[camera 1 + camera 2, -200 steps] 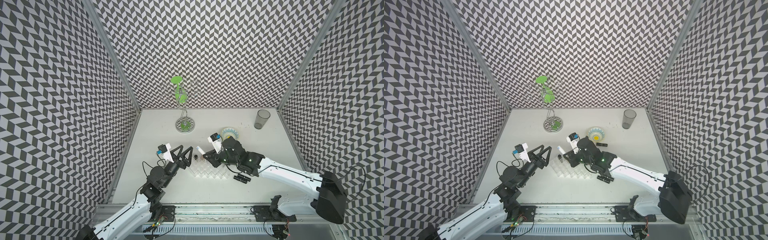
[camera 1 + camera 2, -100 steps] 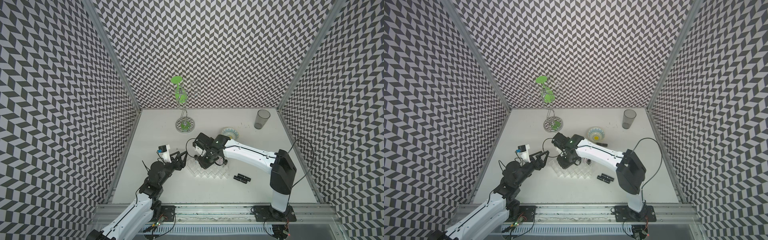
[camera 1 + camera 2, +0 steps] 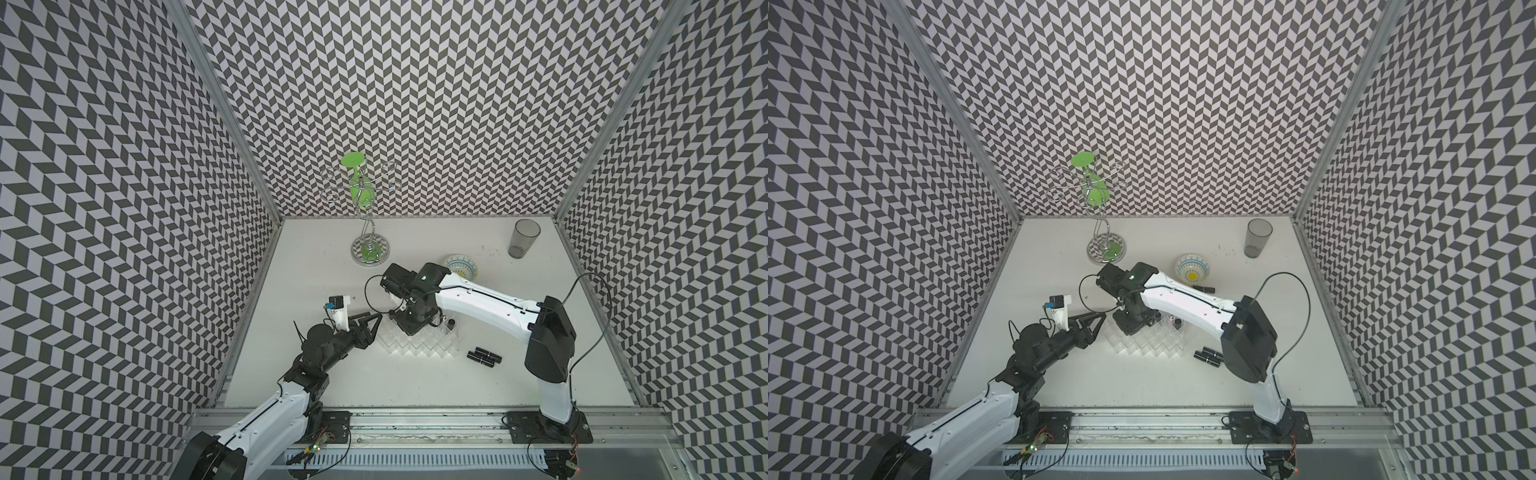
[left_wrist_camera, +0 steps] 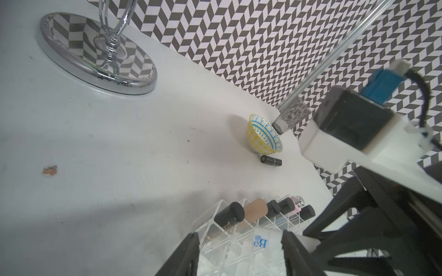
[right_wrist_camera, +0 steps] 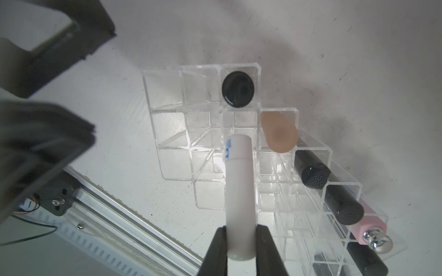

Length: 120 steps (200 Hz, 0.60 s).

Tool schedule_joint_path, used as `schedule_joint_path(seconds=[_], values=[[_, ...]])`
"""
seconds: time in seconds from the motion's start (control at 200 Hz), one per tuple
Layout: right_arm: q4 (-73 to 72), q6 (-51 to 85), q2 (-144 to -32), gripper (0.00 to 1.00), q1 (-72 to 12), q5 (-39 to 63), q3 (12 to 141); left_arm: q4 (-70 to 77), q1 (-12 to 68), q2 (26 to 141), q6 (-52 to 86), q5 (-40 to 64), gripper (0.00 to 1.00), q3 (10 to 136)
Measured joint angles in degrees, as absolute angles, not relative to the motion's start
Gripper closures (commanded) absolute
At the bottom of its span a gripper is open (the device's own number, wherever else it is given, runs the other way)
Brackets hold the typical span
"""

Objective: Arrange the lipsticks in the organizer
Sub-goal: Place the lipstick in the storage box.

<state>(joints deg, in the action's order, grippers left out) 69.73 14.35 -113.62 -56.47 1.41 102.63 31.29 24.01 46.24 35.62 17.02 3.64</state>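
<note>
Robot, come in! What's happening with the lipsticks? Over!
Right pincer shut on white lipstick, over organizer. Left pincer open beside organizer. Nothing in the way.

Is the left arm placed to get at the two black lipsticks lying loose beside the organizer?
Probably not: the organizer and the right gripper, holding a white lipstick above it, stand between the left gripper and the black lipsticks.

Clear stepped organizer (image 3: 419, 345) flat on the table, most cells empty. Standing in its highest row: black lipstick (image 4: 229, 215), beige lipstick (image 4: 254, 210), two more black, pink lipstick (image 5: 372, 227) with silver ball cap, again one black. White lipstick (image 5: 239, 186) upright over a middle cell, pinched at the top end. Black pair (image 3: 484, 356) lying just beside the organizer; lone black lipstick (image 3: 1203, 288) lying farther back.
</note>
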Motion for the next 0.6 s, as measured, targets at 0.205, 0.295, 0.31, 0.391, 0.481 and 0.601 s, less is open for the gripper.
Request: schedule_joint_path(seconds=[0.205, 0.295, 0.31, 0.391, 0.481, 0.601], values=[[71.2, 13.4, -116.8, 0.87, -56.5, 1.5, 108.9, 31.2, 24.7, 43.7, 35.4, 14.5, 0.56, 3.5], [72.8, 13.0, -118.8, 0.87, -56.5, 1.9, 113.2, 31.3, 24.7, 44.9, 35.0, 14.2, 0.52, 3.5], [72.9, 12.9, -119.1, 0.87, -56.5, 2.0, 113.9, 31.3, 24.7, 45.3, 34.9, 14.2, 0.51, 3.5], [73.5, 12.8, -120.7, 0.87, -56.6, 2.2, 116.4, 31.4, 24.7, 47.1, 34.6, 14.4, 0.49, 3.5], [74.1, 12.6, -121.2, 0.87, -56.9, 2.2, 116.6, 31.6, 24.7, 47.8, 34.2, 14.2, 0.47, 3.5], [75.0, 12.4, -121.3, 0.87, -57.2, 2.5, 116.6, 32.2, 24.7, 47.9, 34.0, 13.6, 0.47, 3.5]])
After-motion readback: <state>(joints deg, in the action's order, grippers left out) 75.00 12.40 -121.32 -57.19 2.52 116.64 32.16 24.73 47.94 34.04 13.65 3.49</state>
